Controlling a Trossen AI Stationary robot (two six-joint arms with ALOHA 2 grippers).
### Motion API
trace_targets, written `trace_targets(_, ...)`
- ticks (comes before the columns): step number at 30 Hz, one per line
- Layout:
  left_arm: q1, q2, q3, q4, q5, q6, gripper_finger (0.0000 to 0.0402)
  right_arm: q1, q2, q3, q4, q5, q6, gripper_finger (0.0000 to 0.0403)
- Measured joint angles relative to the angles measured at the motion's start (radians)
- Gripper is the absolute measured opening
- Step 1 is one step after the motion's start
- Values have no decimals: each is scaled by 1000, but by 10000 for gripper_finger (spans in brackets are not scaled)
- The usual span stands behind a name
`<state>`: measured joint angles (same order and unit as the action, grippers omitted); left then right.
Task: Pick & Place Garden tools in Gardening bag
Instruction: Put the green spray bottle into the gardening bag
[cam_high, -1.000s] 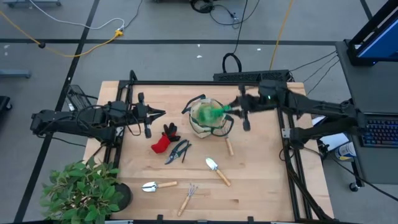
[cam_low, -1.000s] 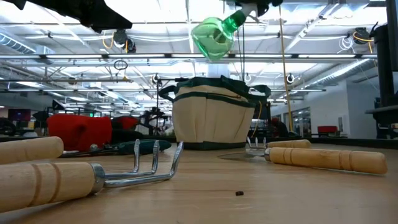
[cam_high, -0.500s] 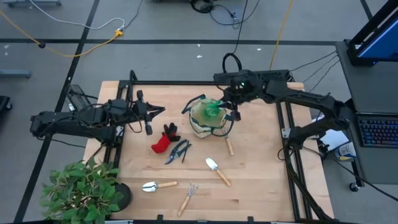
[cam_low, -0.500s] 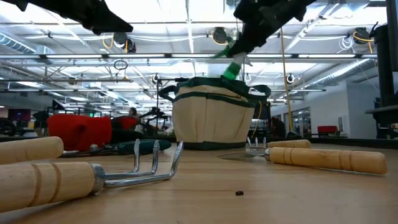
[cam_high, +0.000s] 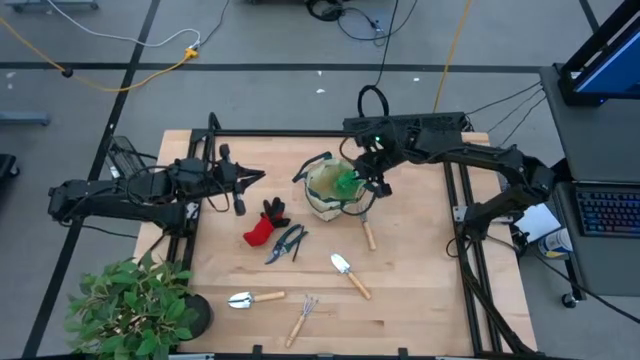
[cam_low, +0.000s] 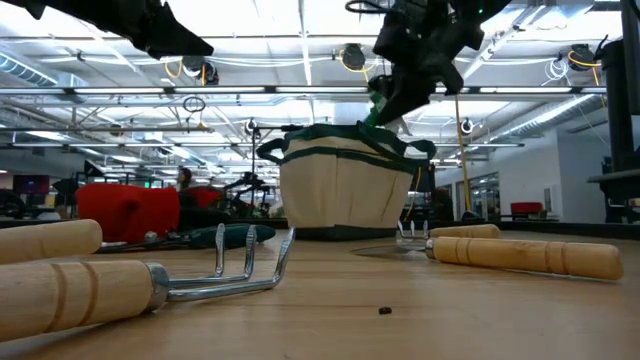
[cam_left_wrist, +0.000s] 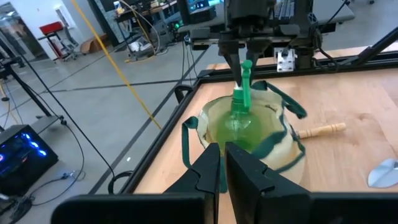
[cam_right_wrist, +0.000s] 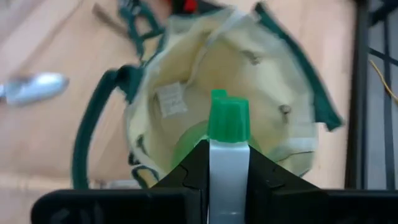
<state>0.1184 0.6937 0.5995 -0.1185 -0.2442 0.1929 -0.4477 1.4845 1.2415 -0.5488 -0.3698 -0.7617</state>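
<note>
The beige gardening bag (cam_high: 335, 192) with dark green trim stands upright at the table's far middle; it also shows in the low view (cam_low: 345, 185). My right gripper (cam_high: 368, 172) is above it, shut on the green spray bottle (cam_left_wrist: 239, 124), whose body is down inside the bag's opening. My left gripper (cam_high: 250, 182) is shut and empty, left of the bag and above the table. The red glove (cam_high: 262, 228), dark shears (cam_high: 287, 242), two trowels (cam_high: 350, 272) (cam_high: 255, 298) and a rake (cam_high: 303, 318) lie flat on the table. My right gripper pinches the bottle's white top (cam_right_wrist: 228, 163) between its two fingers, coming from above and pointing down into the bag. The green neck (cam_right_wrist: 228, 118) sticks out below the fingers and the body hangs inside the bag. Whether it touches the bag's bottom is hidden.
A wooden-handled tool (cam_high: 368, 235) lies just near-right of the bag. A leafy potted plant (cam_high: 135, 305) stands at the near left corner. Black frame rails (cam_high: 460, 210) run along the table's sides.
My right gripper has moved toward the table's left and down over the bag, tipping to point downward. The spray bottle, earlier held high and slanted above the bag, now stands upright with its body lowered into the bag's opening.
</note>
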Motion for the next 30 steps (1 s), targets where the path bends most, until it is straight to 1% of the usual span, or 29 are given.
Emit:
trace_targets(4, 0, 0, 0, -30, 0, -21, 31, 20, 21, 0, -2, 4, -97, 44)
trace_targets(8, 0, 0, 0, -52, 1, -23, 31, 64, 19, 0, 34, 8, -176, 44)
trace_targets(13, 0, 0, 0, -52, 0, -21, 31, 106, 13, 0, 96, -1, -198, 45)
trace_targets(16, 0, 0, 0, -51, 0, -22, 31, 115, 21, 0, 88, 32, -201, 45)
trace_targets(30, 0, 0, 0, -50, -1, -38, 31, 80, 20, -94, 166, 29, -194, 45)
